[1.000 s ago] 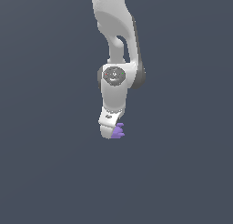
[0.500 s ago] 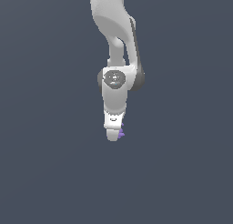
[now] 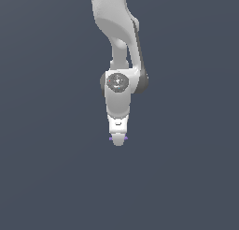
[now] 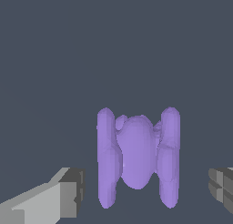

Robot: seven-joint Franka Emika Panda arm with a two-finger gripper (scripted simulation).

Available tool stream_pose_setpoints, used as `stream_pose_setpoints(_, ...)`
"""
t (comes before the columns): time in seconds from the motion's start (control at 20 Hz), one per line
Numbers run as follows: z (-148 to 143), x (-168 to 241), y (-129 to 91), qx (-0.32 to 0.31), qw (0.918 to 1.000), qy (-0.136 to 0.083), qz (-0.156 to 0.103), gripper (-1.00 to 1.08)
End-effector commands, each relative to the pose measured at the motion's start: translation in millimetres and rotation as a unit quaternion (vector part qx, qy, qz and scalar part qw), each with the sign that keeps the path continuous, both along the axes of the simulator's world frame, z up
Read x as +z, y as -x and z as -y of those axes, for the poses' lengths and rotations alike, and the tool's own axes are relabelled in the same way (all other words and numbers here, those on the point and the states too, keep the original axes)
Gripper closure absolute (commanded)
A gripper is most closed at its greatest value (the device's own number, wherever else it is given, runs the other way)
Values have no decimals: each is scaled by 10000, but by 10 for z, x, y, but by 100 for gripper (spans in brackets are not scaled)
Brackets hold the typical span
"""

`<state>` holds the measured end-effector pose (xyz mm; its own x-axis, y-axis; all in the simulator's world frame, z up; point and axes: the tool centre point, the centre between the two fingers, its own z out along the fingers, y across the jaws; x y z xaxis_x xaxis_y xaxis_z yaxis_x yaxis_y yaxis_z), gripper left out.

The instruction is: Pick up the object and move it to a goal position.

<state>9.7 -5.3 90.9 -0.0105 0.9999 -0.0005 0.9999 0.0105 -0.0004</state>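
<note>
Wrist view: looks straight down on the purple object (image 4: 138,157), set between the two grey fingertips (image 4: 68,193) of the jaws (image 4: 145,191). Shows two long flat lobes standing side by side with a rounded, bulging body wedged between them, plus a couple of small knobs near the upper junctions. Leaves a clear strip of dark grey table (image 4: 113,45) between each lobe and the nearest fingertip, so spread wide and touching nothing, holding nothing. Puts one fingertip closer to its lobe than the other, which sits at the picture's edge, partly cut off.

Exterior view: shows the white Panda arm (image 3: 119,32) reaching down from the top of the picture, with a round grey joint cap (image 3: 116,82) at mid-height and the white hand pointing straight down. Hides almost all of the object behind the hand; only two tiny purple slivers (image 3: 110,139) peek out on either side near its lower end. Cannot tell from this angle how far apart the fingers stand, nor whether the tips reach the table. Places the object directly under the hand, roughly at the middle of the picture's width, on a plain dark grey surface with no other items visible.
</note>
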Motion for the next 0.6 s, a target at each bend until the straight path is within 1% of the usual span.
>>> stream_pose_setpoints(0.0,-2,-2,-1,38,10000,-2,2,-92)
stream_pose_setpoints(0.25,-2,-61,1,19,10000,-1,1,-92)
stream_pose_setpoints(0.55,-6,-350,11,36,10000,-2,1,-92)
